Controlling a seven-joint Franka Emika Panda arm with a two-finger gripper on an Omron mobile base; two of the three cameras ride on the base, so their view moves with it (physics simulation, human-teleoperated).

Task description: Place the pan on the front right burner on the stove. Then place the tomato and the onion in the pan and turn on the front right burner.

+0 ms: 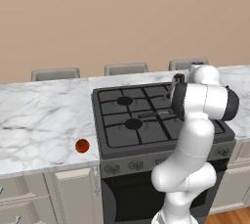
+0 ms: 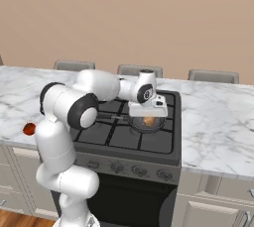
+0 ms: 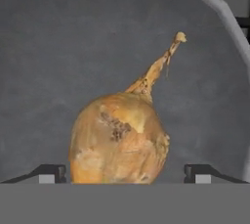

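My gripper (image 3: 125, 173) is spread wide over the small dark grey frying pan (image 3: 58, 47) on the front right burner, fingertips (image 3: 49, 173) clear of the golden-tan onion (image 3: 119, 140) between them. The onion lies in the pan, stalk tilted. The glossy red-orange tomato (image 1: 82, 145) sits on the marble counter (image 1: 39, 115), left of the black gas stove (image 1: 122, 120).

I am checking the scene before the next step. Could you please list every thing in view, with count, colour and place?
onion: 1, golden-tan, in the pan, between the open fingertips
pan: 1, dark grey, on the stove's front right burner
tomato: 1, red-orange, on the counter left of the stove
stove: 1, black, set in the counter
counter: 1, white marble, both sides of the stove
gripper: 1, dark tips, open, over the pan
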